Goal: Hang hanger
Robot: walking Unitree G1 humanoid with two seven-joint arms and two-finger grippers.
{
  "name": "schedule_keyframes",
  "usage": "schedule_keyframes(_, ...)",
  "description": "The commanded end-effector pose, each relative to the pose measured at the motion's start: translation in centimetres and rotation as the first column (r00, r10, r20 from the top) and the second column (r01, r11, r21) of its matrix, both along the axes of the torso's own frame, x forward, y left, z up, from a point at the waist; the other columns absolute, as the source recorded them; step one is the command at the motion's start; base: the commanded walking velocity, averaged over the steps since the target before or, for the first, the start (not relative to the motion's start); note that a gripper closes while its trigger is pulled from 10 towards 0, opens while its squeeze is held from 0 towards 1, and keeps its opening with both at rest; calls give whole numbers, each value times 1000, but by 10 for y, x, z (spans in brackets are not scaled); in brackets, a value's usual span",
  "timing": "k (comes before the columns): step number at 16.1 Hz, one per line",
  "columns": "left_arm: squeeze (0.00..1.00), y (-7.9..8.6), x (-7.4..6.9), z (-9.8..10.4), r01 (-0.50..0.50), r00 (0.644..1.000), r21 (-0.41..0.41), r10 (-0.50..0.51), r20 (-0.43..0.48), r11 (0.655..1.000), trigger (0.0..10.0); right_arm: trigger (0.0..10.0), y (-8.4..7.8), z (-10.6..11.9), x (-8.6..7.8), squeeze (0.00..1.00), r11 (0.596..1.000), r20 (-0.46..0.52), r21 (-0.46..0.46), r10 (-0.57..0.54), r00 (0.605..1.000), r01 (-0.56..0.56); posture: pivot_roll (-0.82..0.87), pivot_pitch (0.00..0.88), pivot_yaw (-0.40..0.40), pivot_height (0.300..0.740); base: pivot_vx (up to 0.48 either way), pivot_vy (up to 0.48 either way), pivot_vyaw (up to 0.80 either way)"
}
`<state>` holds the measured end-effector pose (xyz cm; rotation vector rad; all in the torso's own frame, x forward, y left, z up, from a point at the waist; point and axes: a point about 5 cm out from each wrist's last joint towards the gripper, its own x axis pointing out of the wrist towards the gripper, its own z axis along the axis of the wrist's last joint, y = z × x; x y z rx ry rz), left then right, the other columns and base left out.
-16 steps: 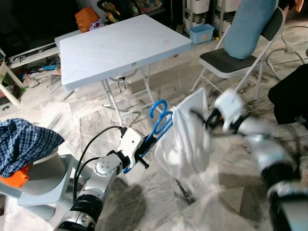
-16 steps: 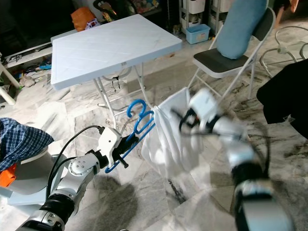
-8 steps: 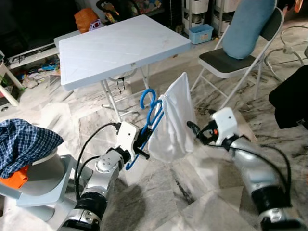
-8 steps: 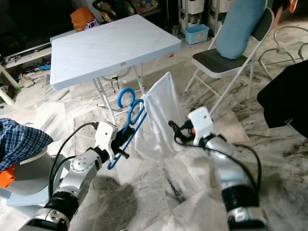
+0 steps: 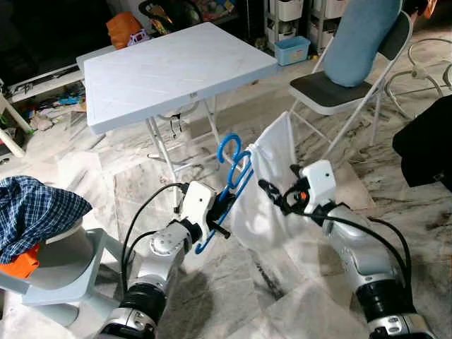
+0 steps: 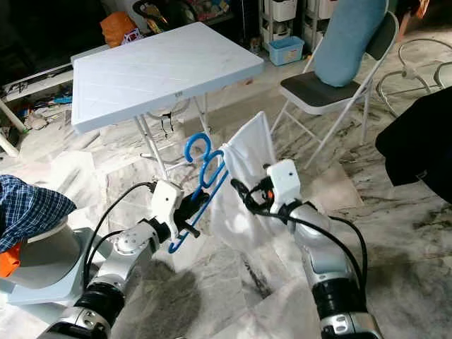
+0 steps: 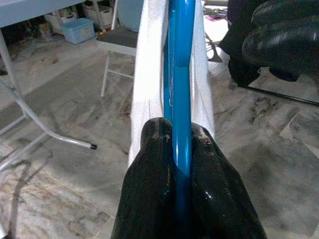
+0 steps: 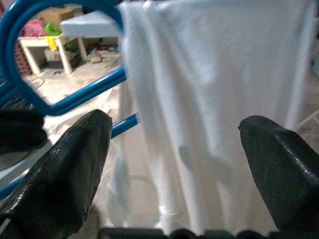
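A blue plastic hanger (image 5: 233, 168) with a white cloth (image 5: 272, 183) draped over it is held up above the marble floor. My left gripper (image 5: 217, 212) is shut on the hanger's lower bar; the left wrist view has the black fingers (image 7: 157, 149) clamped on the blue bar (image 7: 180, 74). My right gripper (image 5: 277, 196) is open, right beside the cloth at mid height. In the right wrist view its fingers (image 8: 75, 164) stand wide apart with the white cloth (image 8: 214, 99) just ahead between them, not pinched.
A white folding table (image 5: 176, 70) stands behind the hanger. A folding chair (image 5: 332, 92) with a blue cushion is at the back right. A plaid shirt (image 5: 35, 208) lies on a grey stool at the left. A black garment (image 5: 427, 145) hangs at the right edge.
My right arm swung in from the right and stopped with its open gripper at the cloth. The left gripper shifted the hanger left, then slightly back right; the cloth swayed.
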<state>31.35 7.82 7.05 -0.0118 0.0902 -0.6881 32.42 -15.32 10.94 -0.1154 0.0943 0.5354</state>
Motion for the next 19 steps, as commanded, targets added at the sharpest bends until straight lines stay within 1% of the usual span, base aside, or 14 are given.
schedule_keyframes(1,0,-1,3,13,16,998,-14,-15,59,1000,0,10000,11,-1,-4,0,998,-8,-16,57,998,-57,-189,0,144,740,0,0,0)
schedule_keyframes(3,0,-7,1,14,48,997,-22,-46,59,999,0,10000,11,-4,-3,0,998,-12,-52,39,999,-39,-190,0,143,740,0,0,0)
schedule_keyframes(4,0,-10,-1,14,68,996,-26,-67,60,997,0,10000,11,-3,0,0,998,5,-58,15,1000,-15,-190,0,143,740,0,0,0)
schedule_keyframes(5,0,-11,-3,14,83,995,-32,-81,62,996,0,10000,10,-2,3,0,997,27,-75,-14,1000,16,-190,0,143,740,0,0,0)
schedule_keyframes(6,0,-12,-4,15,89,994,-36,-86,67,995,0,10000,4,-2,10,0,989,43,-119,-85,995,90,-190,0,144,740,0,0,0)
schedule_keyframes(8,0,-11,-4,15,77,995,-30,-75,72,997,0,10000,-2,-1,15,0,977,66,-151,-142,988,150,-186,0,140,740,0,0,0)
schedule_keyframes(9,0,-10,-4,15,74,995,-28,-72,74,997,0,8706,-6,1,17,0,965,95,-177,-176,980,191,-184,0,140,740,0,0,0)
schedule_keyframes(10,0,-9,-5,15,80,994,-38,-77,72,996,0,0,-15,0,21,0,956,86,-171,-227,970,239,-184,0,140,740,0,0,0)
schedule_keyframes(13,0,-12,-8,16,110,991,-41,-107,78,993,0,0,-16,2,24,0,954,101,-166,-234,967,249,-182,0,137,740,0,0,0)
schedule_keyframes(15,0,-17,-10,18,138,987,-51,-134,89,989,0,0,-17,1,26,0,953,96,-144,-253,963,265,-183,0,134,740,0,0,0)
schedule_keyframes(19,0,-23,-15,18,191,978,-50,-186,95,980,0,0,-12,2,28,0,963,96,-124,-229,969,239,-183,0,130,740,0,0,0)
